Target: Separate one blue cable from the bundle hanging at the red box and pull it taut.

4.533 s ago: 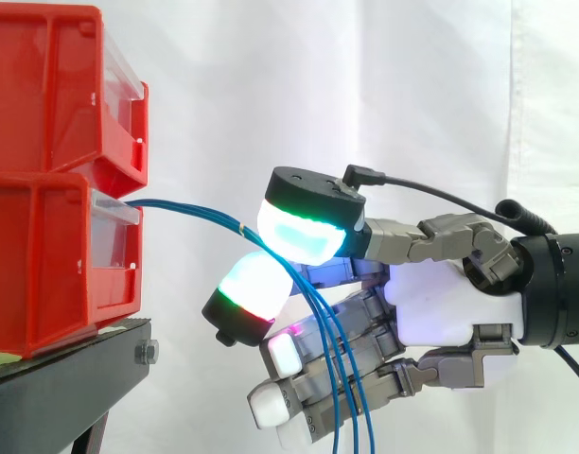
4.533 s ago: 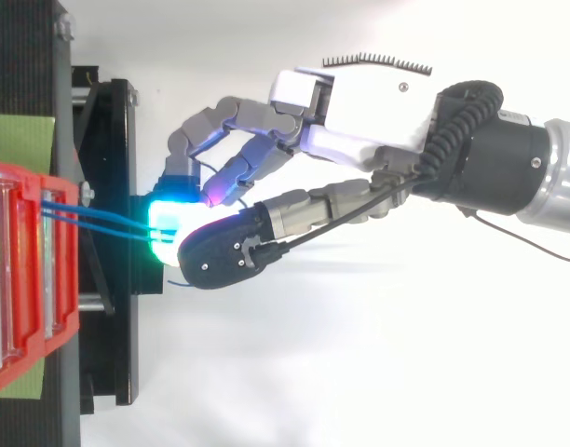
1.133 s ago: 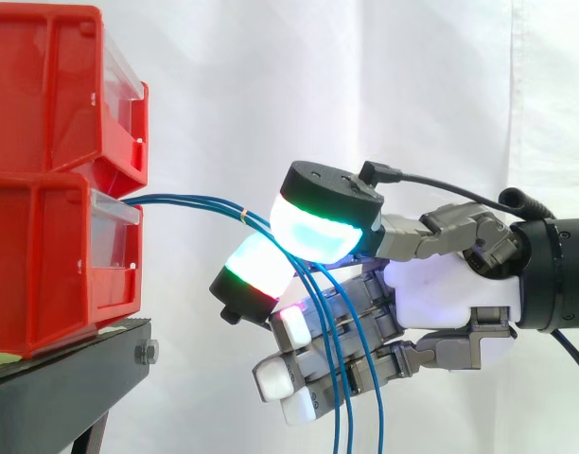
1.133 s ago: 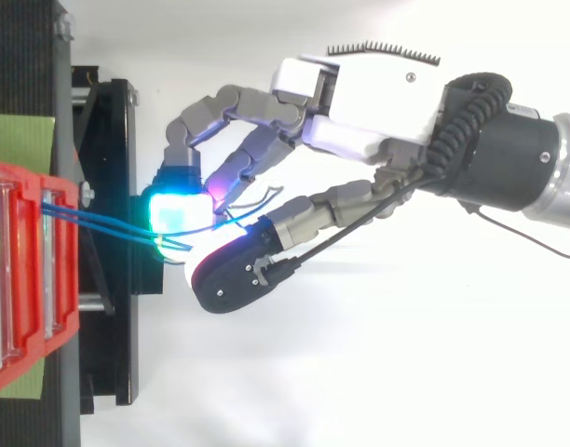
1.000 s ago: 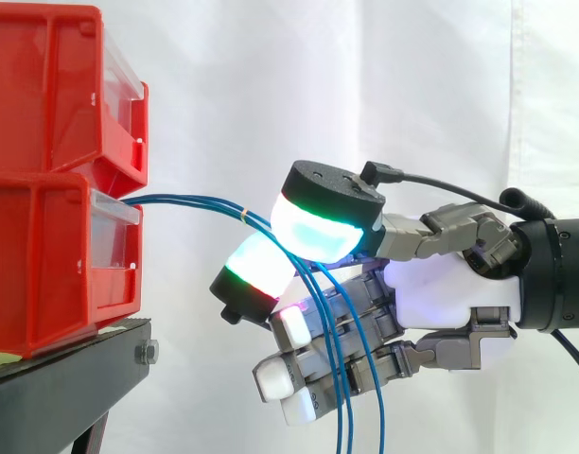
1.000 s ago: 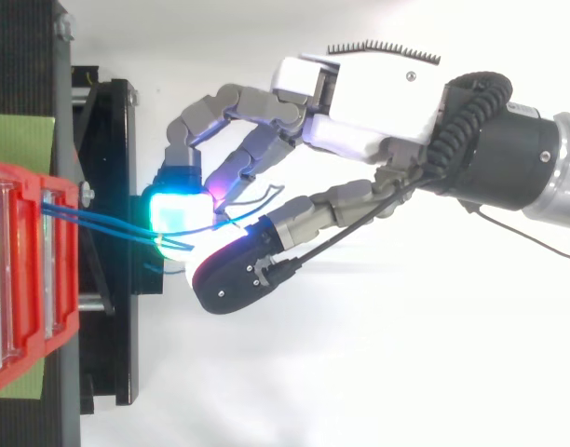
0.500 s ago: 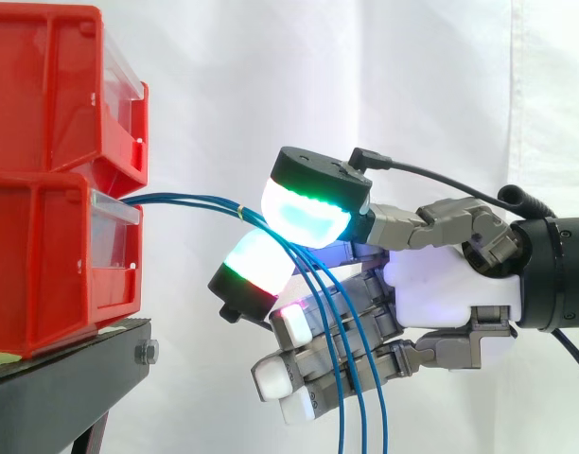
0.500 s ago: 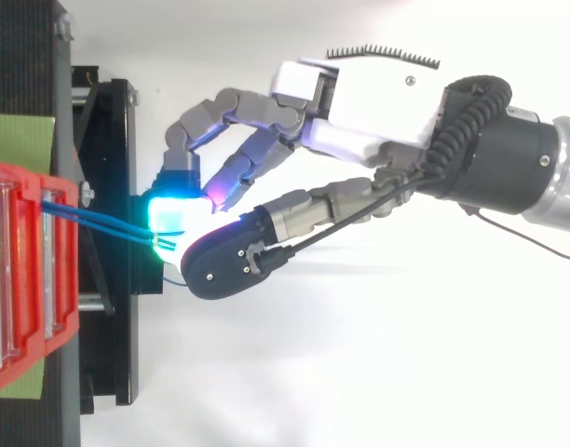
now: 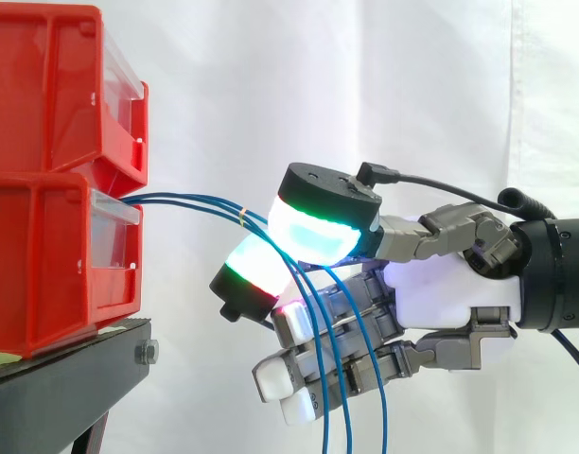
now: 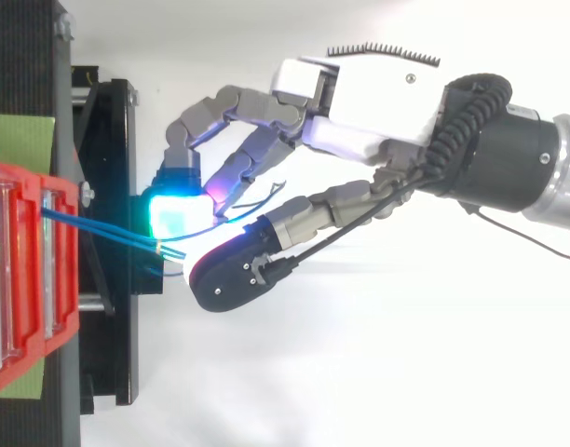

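Hand (image 9: 441, 293) curled around the blue cable bundle (image 9: 190, 200), which leaves the lower red bin (image 9: 43, 265) and hangs past its fingers, apparently pinching at most 1 strand rather than several; pulling now risks tautening the whole bundle, or slippage.

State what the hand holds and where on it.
Cannot tell. The thin blue cables run from the red plastic box into the robot hand just past their yellow tie, but any grip there is hidden.
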You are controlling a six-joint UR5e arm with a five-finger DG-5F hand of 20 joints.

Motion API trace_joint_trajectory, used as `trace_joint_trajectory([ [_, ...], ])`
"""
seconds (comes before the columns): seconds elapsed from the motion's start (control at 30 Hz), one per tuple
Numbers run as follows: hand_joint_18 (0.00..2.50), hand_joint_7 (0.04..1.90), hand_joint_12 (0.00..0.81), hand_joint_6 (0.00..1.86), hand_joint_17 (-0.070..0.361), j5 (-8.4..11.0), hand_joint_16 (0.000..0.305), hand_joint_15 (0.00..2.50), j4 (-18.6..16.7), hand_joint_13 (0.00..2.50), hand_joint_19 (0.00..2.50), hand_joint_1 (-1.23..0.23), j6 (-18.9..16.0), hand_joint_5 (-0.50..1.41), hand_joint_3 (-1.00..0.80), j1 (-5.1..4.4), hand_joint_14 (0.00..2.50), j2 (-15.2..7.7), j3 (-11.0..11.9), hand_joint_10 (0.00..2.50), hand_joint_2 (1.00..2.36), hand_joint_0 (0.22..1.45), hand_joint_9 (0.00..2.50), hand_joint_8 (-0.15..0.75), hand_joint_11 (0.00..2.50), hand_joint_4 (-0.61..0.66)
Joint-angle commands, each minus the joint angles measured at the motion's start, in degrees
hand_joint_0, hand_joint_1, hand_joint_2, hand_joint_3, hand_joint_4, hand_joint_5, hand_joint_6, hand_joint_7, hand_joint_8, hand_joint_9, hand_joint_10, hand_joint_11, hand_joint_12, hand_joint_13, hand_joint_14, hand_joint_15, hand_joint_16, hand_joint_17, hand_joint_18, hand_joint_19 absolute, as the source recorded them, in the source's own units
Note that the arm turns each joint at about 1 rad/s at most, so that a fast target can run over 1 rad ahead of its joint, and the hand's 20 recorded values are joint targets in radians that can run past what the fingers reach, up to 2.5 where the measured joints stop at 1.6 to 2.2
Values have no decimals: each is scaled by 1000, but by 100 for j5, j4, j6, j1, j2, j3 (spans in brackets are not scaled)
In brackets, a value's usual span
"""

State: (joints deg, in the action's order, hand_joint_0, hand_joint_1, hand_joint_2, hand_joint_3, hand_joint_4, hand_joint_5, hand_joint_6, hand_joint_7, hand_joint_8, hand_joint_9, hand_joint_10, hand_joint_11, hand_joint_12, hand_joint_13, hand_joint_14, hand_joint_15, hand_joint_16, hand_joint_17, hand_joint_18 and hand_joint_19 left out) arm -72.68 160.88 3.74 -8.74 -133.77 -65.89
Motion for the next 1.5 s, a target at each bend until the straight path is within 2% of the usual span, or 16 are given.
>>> trace_joint_trajectory([
  [0.0,638,999,284,938,81,0,36,508,-4,875,469,-944,4,-198,-500,4,21,0,-3,23,1000,732,1006,222,868,-88],
  [0.17,632,990,284,933,81,0,36,511,-13,883,500,-933,4,-196,-500,4,20,0,-3,21,1000,612,1027,234,872,-57],
  [0.47,666,917,322,924,96,9,42,515,-4,921,506,-820,4,-196,-500,-5,18,0,-3,20,1000,486,1056,276,854,19],
  [0.63,655,929,314,915,90,9,40,523,-4,920,521,-649,4,-194,-500,-5,20,0,-3,22,1000,545,1065,270,852,4],
  [0.73,645,965,308,910,86,9,38,524,-13,918,529,-614,4,-195,-500,-5,21,0,-3,22,1000,600,1062,262,851,-2],
  [0.93,645,986,308,912,85,9,38,536,-13,923,530,-656,-5,-196,-500,-5,21,0,-3,23,1000,629,1069,263,869,-3],
  [1.17,649,980,310,916,86,9,38,536,-4,937,531,-623,13,-197,-500,-5,20,0,6,23,1000,618,1103,266,919,-4],
  [1.37,645,1039,307,936,85,9,38,545,-13,937,531,-683,13,-181,-311,-14,20,0,-3,24,1016,624,1163,271,964,-32],
  [1.47,645,1032,309,939,86,0,38,552,-13,936,532,-707,13,-183,-294,-14,20,0,-3,23,1017,636,1164,269,972,-44],
])
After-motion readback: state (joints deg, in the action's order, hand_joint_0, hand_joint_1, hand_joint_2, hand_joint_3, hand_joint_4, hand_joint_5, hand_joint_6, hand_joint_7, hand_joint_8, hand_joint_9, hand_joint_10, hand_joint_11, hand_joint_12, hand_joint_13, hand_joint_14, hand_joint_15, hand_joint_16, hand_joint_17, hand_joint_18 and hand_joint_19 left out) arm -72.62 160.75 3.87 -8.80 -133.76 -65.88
